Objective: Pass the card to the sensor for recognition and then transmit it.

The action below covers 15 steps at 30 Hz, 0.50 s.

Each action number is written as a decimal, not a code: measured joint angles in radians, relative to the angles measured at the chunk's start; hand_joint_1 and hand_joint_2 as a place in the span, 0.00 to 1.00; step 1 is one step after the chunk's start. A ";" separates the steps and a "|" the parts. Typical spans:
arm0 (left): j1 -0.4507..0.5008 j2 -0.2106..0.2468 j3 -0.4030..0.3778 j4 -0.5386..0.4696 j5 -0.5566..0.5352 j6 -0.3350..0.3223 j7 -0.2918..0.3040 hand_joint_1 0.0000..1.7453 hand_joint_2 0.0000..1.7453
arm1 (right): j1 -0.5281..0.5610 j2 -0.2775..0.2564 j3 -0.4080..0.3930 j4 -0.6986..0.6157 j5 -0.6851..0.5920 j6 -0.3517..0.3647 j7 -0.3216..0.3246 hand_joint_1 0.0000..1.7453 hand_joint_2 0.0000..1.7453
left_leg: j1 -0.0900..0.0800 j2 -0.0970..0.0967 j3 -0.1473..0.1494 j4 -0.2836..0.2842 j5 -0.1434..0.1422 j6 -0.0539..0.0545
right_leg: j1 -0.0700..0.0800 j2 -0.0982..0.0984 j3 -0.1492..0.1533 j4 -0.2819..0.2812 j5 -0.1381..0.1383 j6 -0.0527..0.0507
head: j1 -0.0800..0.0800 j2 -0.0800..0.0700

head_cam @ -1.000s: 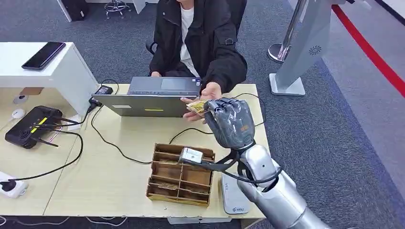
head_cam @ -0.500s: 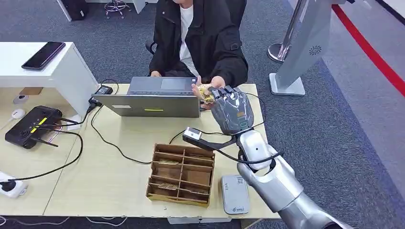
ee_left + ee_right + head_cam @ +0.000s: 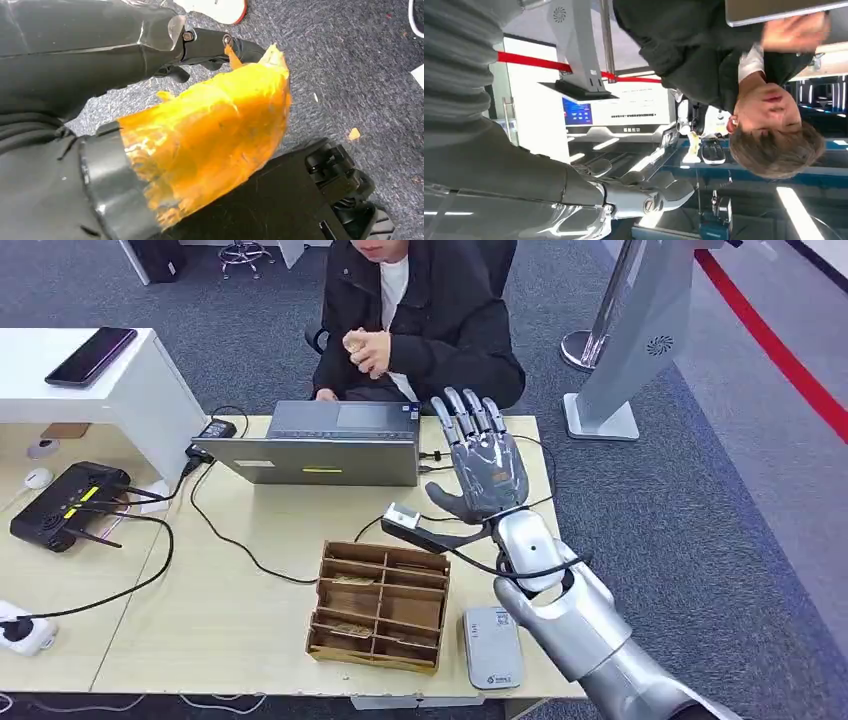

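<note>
We judge the task nearly done: our right robot hand hovers over the bench's far right corner with fingers spread, holding nothing. The card sits in the person's hand, raised beyond the far edge. The sensor lies at the near right corner (apparently already used). The left robot hand is open and empty.

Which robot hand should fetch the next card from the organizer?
Right, probably: the right robot hand hovers open above the table, just beyond the wooden organizer; the left hangs near the floor.
</note>
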<state>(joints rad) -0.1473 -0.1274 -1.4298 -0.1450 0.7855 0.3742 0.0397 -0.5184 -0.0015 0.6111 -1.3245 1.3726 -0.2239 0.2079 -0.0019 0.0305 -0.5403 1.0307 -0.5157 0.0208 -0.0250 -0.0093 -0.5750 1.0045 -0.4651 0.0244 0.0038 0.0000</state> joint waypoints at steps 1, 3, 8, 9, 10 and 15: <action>0.000 0.000 0.000 0.000 0.000 0.000 0.000 0.00 0.00 | 0.000 0.000 0.000 -0.005 0.001 -0.004 -0.002 0.00 0.00 | 0.000 0.000 0.000 0.000 0.000 0.000 | 0.000 0.000 0.000 0.000 0.000 0.000 | 0.000 0.000; 0.000 0.000 0.000 0.000 0.002 0.000 0.000 0.00 0.00 | 0.000 0.000 0.000 -0.016 0.000 -0.021 -0.009 0.00 0.00 | 0.000 0.000 0.000 0.000 0.000 0.000 | 0.000 0.000 0.000 0.000 0.000 0.000 | 0.000 0.000; 0.000 0.000 -0.001 0.000 0.006 0.002 -0.003 0.00 0.00 | 0.005 0.000 -0.002 -0.060 -0.045 -0.061 -0.044 0.00 0.00 | 0.000 0.000 0.000 0.000 0.000 0.000 | 0.000 0.000 0.000 0.000 0.000 0.000 | 0.000 0.000; 0.001 0.000 -0.001 0.000 0.007 0.002 -0.006 0.00 0.00 | 0.009 0.000 -0.003 -0.072 -0.056 -0.069 -0.054 0.00 0.00 | 0.000 0.000 0.000 0.000 0.000 0.000 | 0.000 0.000 0.000 0.000 0.000 0.000 | 0.000 0.000; 0.001 0.000 -0.001 0.000 0.008 0.003 -0.008 0.00 0.00 | 0.013 0.000 -0.005 -0.089 -0.064 -0.081 -0.066 0.00 0.00 | 0.000 0.000 0.000 0.000 0.000 0.000 | 0.000 0.000 0.000 0.000 0.000 0.000 | 0.000 0.000; 0.002 0.000 -0.001 0.000 0.014 0.004 -0.015 0.00 0.00 | 0.029 -0.002 -0.010 -0.168 -0.057 -0.150 -0.105 0.00 0.00 | 0.000 0.000 0.000 0.000 0.000 0.000 | 0.000 0.000 0.000 0.000 0.000 0.000 | 0.000 0.000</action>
<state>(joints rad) -0.1449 -0.1270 -1.4305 -0.1450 0.7992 0.3780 0.0244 -0.4892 -0.0038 0.6012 -1.4924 1.3153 -0.3739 0.1026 -0.0019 0.0306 -0.5402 1.0307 -0.5157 0.0208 -0.0250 -0.0091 -0.5755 1.0045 -0.4652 0.0244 0.0038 0.0000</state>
